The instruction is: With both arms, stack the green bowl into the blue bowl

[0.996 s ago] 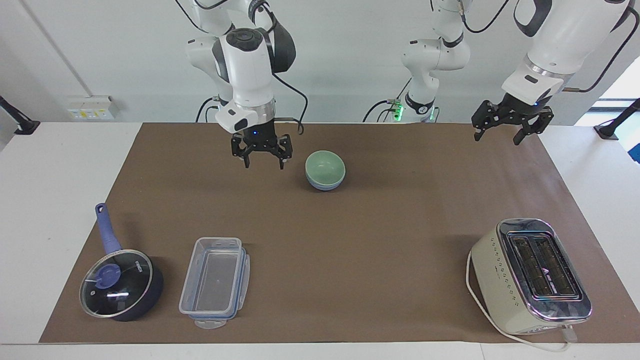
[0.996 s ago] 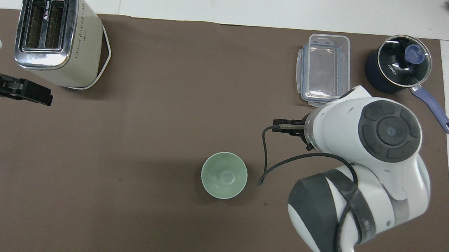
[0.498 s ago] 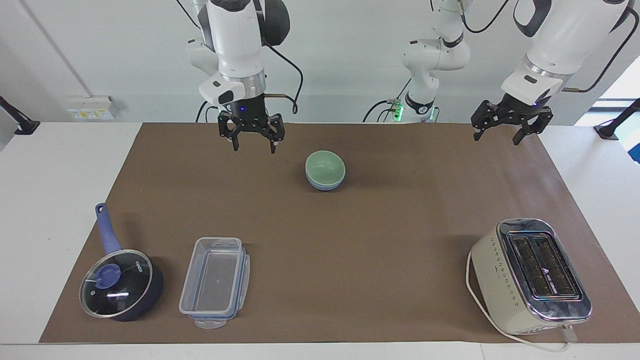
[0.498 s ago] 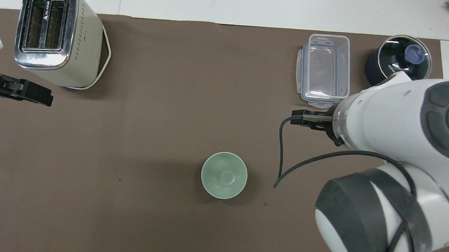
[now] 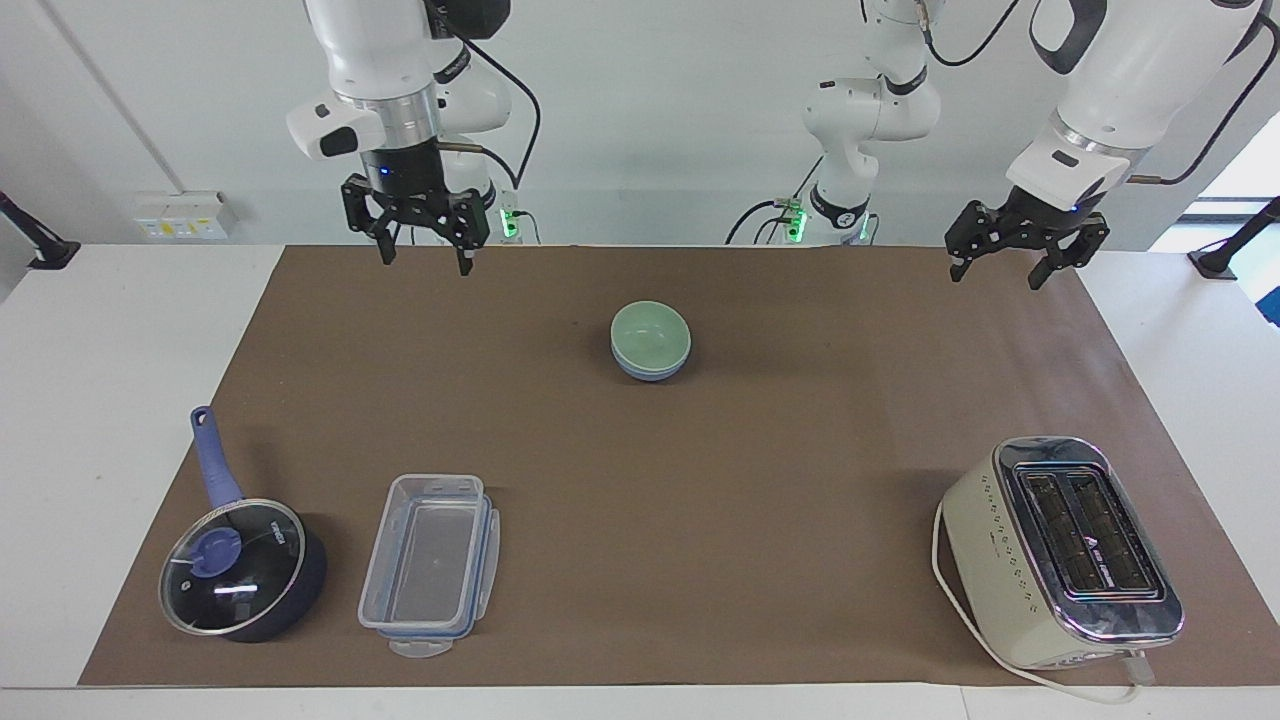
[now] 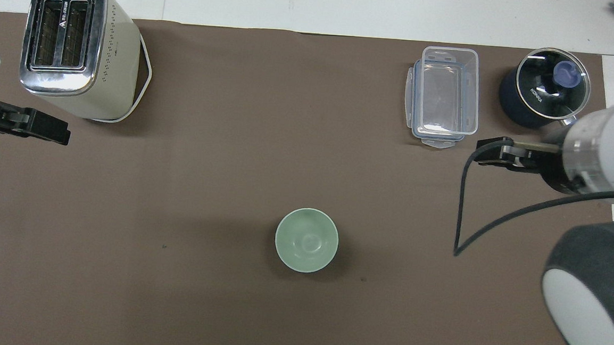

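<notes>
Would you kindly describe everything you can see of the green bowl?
The green bowl is small, round and pale mint green, with a plain matte surface and a smooth, empty inside. It sits upright, nested in the blue bowl, of which only a band shows below its rim. The pair rests on the brown mat about midway between the arms' ends, nearer to the robots than the toaster. Nothing but the blue bowl touches it; no gripper is close to it.

Bright even overhead light; soft shadows under objects; glare on toaster (image 5: pixel 1090 540) chrome; sharp focus
</notes>
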`<state>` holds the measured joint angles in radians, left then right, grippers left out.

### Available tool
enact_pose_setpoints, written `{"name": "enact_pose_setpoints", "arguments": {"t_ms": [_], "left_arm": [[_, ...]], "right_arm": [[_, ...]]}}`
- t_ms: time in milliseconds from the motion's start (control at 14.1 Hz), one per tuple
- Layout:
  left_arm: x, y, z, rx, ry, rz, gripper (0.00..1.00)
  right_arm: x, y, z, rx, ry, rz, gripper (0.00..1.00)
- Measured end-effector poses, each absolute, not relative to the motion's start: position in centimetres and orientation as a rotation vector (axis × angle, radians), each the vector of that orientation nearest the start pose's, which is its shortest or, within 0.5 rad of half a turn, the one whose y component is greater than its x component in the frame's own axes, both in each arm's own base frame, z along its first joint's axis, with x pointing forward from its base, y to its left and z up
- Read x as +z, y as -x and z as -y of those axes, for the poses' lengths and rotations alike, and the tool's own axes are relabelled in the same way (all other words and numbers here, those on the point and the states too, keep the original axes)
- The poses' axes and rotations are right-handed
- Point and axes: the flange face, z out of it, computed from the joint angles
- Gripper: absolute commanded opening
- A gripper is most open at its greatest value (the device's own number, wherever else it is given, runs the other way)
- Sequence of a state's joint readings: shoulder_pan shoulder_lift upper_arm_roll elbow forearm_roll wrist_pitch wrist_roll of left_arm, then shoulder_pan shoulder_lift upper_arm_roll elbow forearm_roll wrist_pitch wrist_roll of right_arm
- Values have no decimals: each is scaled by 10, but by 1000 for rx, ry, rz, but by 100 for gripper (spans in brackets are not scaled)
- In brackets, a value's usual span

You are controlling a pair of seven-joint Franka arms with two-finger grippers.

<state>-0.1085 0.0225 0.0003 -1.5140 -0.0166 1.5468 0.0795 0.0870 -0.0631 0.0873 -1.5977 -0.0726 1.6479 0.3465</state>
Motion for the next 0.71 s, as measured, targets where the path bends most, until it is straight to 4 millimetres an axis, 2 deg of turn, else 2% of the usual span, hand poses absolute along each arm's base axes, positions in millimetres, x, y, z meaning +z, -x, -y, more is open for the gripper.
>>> {"name": "enact_pose_setpoints", "arguments": {"t_ms": [213,356,569,711], "left_arm": [[637,-556,62,-16,3144,-297,100],[637,-556,62,-16,3144,-297,100],[637,-556,62,-15,3144,-297,100],[637,-556,62,-14,3144,-297,100]], "right_arm": [[667,-527,-30,-169,3172,-267,100],[671,-524,-2,-165,3169,-273,100],[674,-519,23,-154,3149,-329,100],[672,-516,34,-112,3154,-306,100]]}}
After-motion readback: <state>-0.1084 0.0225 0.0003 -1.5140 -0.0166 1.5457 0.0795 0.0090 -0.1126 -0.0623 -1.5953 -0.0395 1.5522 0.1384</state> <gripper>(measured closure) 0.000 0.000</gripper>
